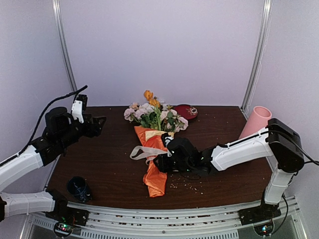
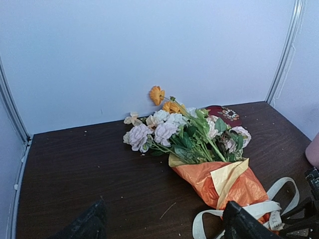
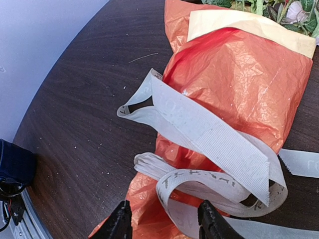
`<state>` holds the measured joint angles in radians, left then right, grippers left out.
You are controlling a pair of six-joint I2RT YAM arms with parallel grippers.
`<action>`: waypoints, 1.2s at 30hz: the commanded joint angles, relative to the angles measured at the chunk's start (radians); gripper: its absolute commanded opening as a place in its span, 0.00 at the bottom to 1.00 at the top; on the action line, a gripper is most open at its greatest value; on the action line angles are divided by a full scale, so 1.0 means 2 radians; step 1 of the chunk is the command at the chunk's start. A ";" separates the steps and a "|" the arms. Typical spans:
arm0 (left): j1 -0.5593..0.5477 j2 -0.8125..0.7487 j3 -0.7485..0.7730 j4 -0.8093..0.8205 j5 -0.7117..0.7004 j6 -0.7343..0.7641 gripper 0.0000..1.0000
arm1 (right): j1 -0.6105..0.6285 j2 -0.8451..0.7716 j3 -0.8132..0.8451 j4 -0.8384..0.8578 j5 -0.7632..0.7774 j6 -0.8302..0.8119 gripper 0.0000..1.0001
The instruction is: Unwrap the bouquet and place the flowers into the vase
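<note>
Right gripper (image 3: 167,220) apart astride ribbon (image 3: 209,134) | step: untying bouquet (image 1: 155,144) | next: pinch, pull it loose | left gripper (image 2: 164,214) apart, empty

No lettering, brand or number can be read anywhere on the table. The ribbon (image 3: 214,144) tied around the bouquet (image 3: 239,79) carries faint grey marks along its lower loop, at 6 o'clock in the right wrist view, too smudged to make out. At 5 o'clock in the left wrist view, a white stretch of ribbon shows dark strokes, also illegible.
</note>
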<state>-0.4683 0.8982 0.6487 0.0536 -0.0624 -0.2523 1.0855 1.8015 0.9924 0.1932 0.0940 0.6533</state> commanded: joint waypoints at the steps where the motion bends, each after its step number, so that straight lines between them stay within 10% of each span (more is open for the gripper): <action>1: 0.000 0.004 0.017 0.023 0.017 -0.005 0.82 | -0.004 -0.008 -0.010 -0.006 0.008 0.018 0.46; 15: 0.001 0.009 0.015 0.020 0.020 -0.009 0.82 | -0.013 0.019 0.011 0.004 -0.019 0.031 0.19; 18: 0.000 0.011 0.015 0.020 0.021 -0.009 0.82 | -0.015 0.008 0.005 0.015 -0.023 0.034 0.01; 36: 0.000 0.010 0.010 0.018 0.023 -0.008 0.81 | -0.016 -0.215 0.014 -0.006 0.018 -0.063 0.00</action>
<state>-0.4683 0.9245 0.6495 0.0517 -0.0345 -0.2615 1.0592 1.4605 0.9905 0.1959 0.0692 0.6167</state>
